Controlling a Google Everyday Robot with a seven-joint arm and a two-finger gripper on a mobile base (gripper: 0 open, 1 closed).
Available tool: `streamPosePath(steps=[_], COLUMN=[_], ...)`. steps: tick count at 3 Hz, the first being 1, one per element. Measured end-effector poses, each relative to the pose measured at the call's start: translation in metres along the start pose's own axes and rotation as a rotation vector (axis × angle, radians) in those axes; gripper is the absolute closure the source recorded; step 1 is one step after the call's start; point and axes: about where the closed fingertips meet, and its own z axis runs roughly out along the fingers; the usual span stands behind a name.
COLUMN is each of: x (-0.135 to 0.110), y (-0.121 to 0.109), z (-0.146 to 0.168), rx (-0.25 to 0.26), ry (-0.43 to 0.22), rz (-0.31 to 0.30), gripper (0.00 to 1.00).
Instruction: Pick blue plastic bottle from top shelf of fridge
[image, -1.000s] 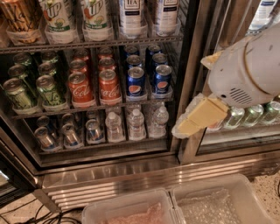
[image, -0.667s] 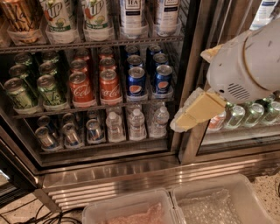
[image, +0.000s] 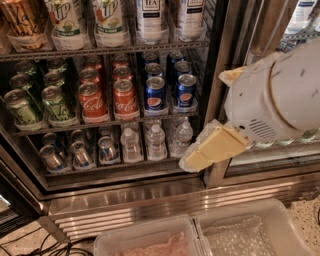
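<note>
The blue plastic bottle (image: 151, 17), with a navy and white "TEA" label, stands on the top shelf (image: 120, 50) of the fridge (image: 130, 197); only its lower part shows at the top edge. A second similar bottle (image: 190, 15) stands to its right. My gripper (image: 205, 119) hangs in front of the fridge's centre post, below and to the right of the bottle and well apart from it. Its beige fingers (image: 215, 147) are spread and hold nothing. The white arm housing (image: 280, 100) fills the right side.
Green-and-white 7UP bottles (image: 65, 20) stand left of the tea bottle. Below are soda cans (image: 125, 97), then small water bottles (image: 155, 142). The dark centre post (image: 220, 60) and a right-hand glass door (image: 270, 160) adjoin the gripper. Clear bins (image: 240, 235) sit on the floor.
My gripper has moved left, closer to the open compartment. The bottles and cans have not moved.
</note>
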Motion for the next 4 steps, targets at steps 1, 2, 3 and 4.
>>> streamPosePath(steps=[1, 2, 3, 4], x=[0.002, 0.004, -0.011, -0.011], y=[0.025, 0.017, 0.0, 0.0], z=[0.022, 0.036, 0.028, 0.028], rx=[0.049, 0.147, 0.218, 0.219], ry=[-0.049, -0.104, -0.159, -0.16], rz=[0.156, 0.312, 0.322, 0.32], gripper=[0.0, 0.0, 0.0, 0.0])
